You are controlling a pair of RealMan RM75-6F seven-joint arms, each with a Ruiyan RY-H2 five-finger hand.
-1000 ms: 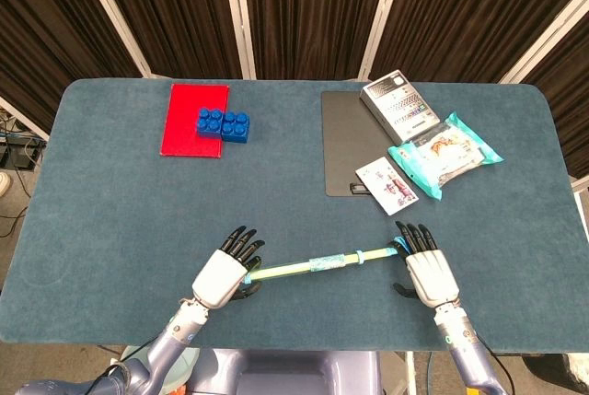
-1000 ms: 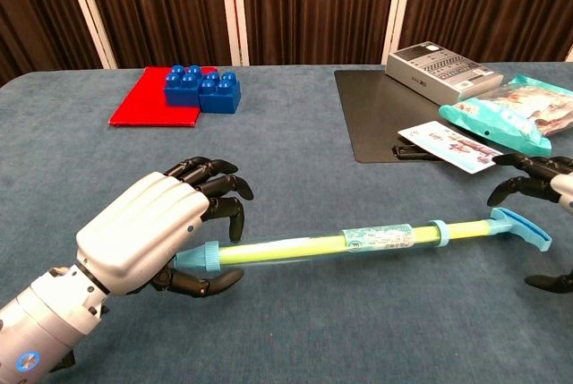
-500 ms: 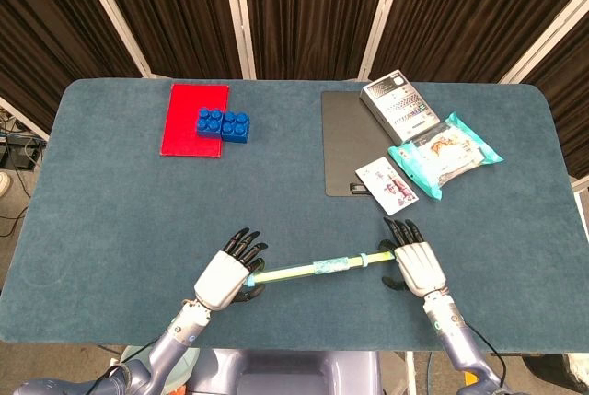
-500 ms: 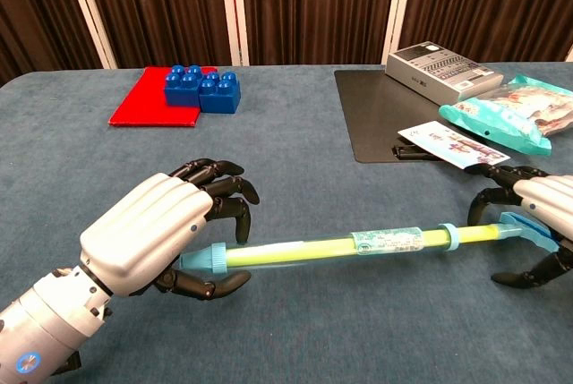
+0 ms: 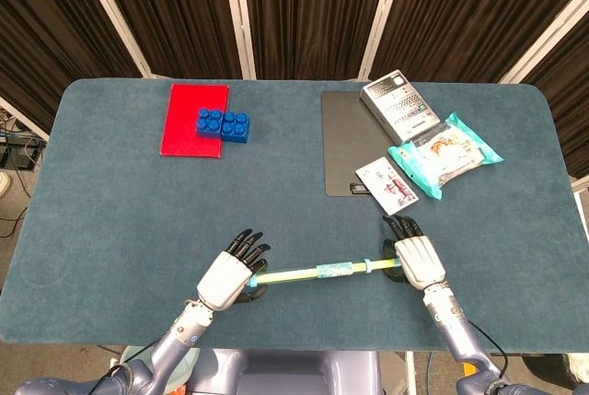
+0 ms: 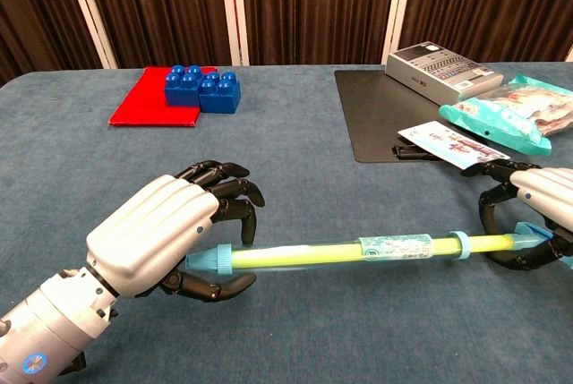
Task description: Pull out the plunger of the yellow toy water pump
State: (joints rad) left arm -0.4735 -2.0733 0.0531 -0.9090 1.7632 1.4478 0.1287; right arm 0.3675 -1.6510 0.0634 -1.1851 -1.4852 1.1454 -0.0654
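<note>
The long yellow plastic toy water pump (image 6: 331, 251) lies left to right along the near edge of the blue felt table (image 5: 120, 202). The left hand (image 6: 170, 236) grips its capped barrel end and the right hand (image 6: 528, 218) curls around the blue plunger handle (image 6: 542, 239) — so the pull should run straight along that axis, rightward.

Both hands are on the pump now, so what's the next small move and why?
Probably draw the right hand rightward along the table, with the left hand holding the pump in place. The right fingers wrap the blue handle end, the left grips the cap end, and little plunger rod shows.

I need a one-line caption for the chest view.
Left hand and right hand grip opposite ends of the yellow toy water pump.
</note>
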